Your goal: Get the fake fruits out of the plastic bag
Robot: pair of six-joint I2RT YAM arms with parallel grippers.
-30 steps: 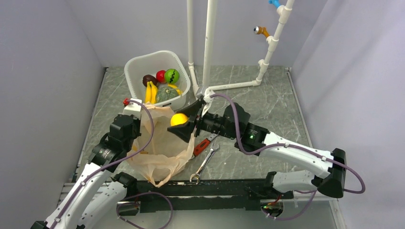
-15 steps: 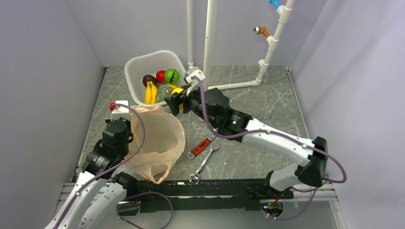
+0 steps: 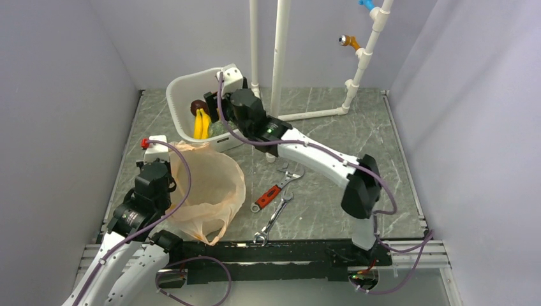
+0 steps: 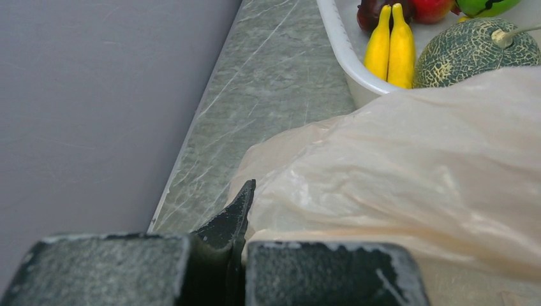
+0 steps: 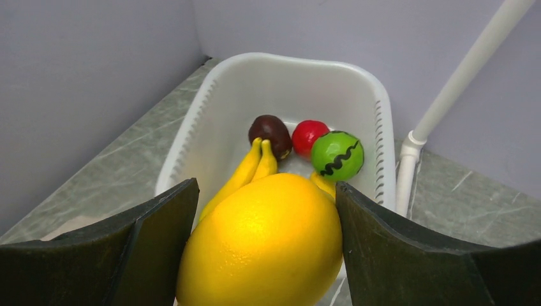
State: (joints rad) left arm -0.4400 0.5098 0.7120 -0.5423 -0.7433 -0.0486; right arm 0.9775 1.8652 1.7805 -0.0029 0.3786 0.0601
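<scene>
Right wrist view, yellow ball [image 5: 261, 245] pinched in right gripper [image 5: 265, 188], tub [image 5: 376, 95] just beyond, bag [image 4: 415, 159] clamped by left gripper [image 4: 244, 207].

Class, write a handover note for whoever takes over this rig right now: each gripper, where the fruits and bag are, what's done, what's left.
Left gripper: shut on the rim of the plastic bag, beside the white tub.
Right gripper: shut on the yellow-orange ball, above the tub.
Banana bunch, squash-like piece and striped green ball lie in the tub.
Done: no fruit shows in the bag from above.
Left: probably just release the ball into the tub.
</scene>
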